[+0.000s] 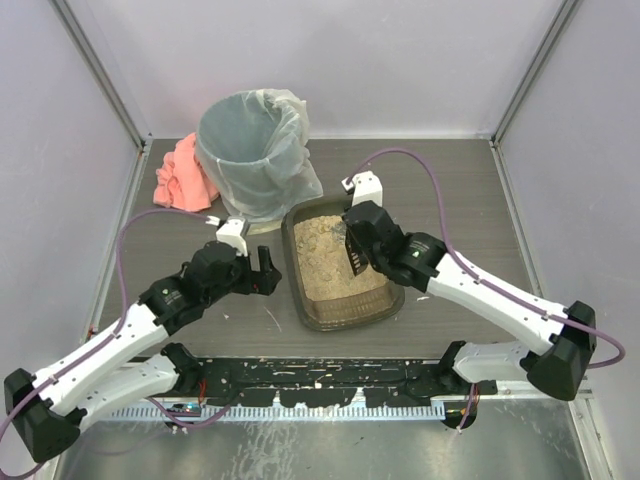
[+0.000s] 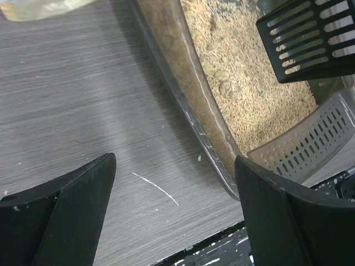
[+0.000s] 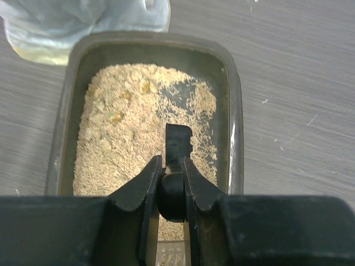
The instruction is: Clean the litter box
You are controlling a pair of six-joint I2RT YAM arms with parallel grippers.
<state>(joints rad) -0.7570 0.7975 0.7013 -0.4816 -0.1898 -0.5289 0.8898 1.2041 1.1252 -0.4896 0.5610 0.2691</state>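
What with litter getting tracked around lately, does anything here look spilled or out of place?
Only small things: a pale speck, possibly litter, and a white streak lie on the table left of the litter box, and a crumpled pink cloth sits beside the bin. Otherwise nothing stands out.

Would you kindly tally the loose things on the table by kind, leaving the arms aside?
litter box: 1
lined bin: 1
pink cloth: 1
black slotted scoop: 1
Total: 4
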